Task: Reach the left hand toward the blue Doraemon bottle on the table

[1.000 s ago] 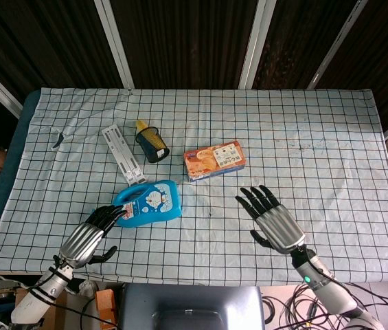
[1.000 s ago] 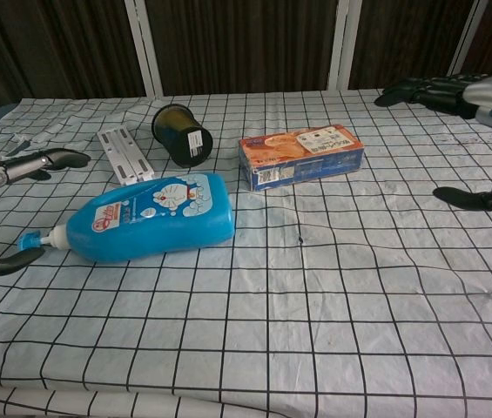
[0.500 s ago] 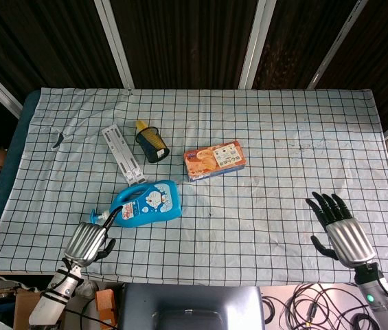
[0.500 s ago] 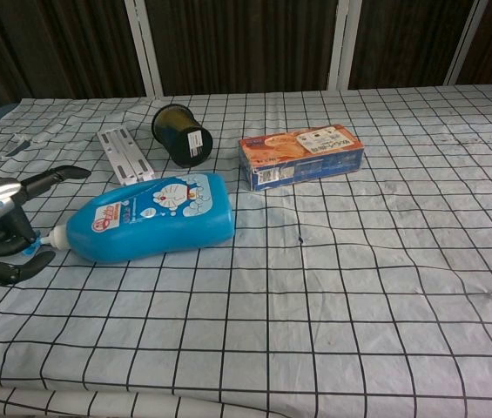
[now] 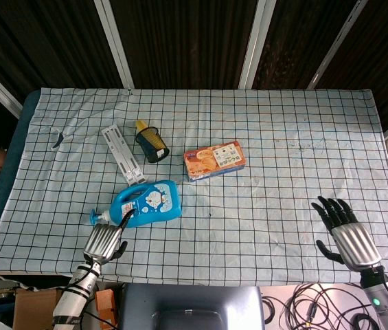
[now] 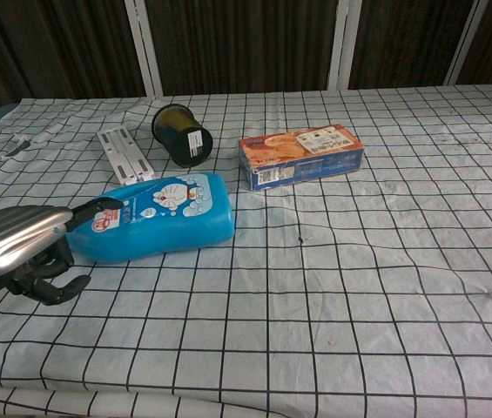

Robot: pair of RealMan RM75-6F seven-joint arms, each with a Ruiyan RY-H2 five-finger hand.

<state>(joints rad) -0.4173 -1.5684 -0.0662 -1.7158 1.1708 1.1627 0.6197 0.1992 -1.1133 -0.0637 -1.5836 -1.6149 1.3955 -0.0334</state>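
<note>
Moved: left hand (image 6: 19, 248) now beside the bottle's body, fingers (image 6: 97, 205) curled, holding nothing.
Right hand (image 5: 347, 232): fingers spread, empty.
Count: one blue Doraemon bottle (image 5: 145, 204) lying mid-counter (image 5: 297, 137); one orange box (image 5: 214, 160).

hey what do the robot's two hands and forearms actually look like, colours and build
Both the left hand and right hand have ribbed silver metallic backs with black fingers. Below each, a slim pale grey wrist and forearm with dark bands; the right wrist shows a small green light.

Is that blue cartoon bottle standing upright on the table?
No, the blue bottle lies on its side on the checked cloth, its nozzle end toward the left hand.
</note>
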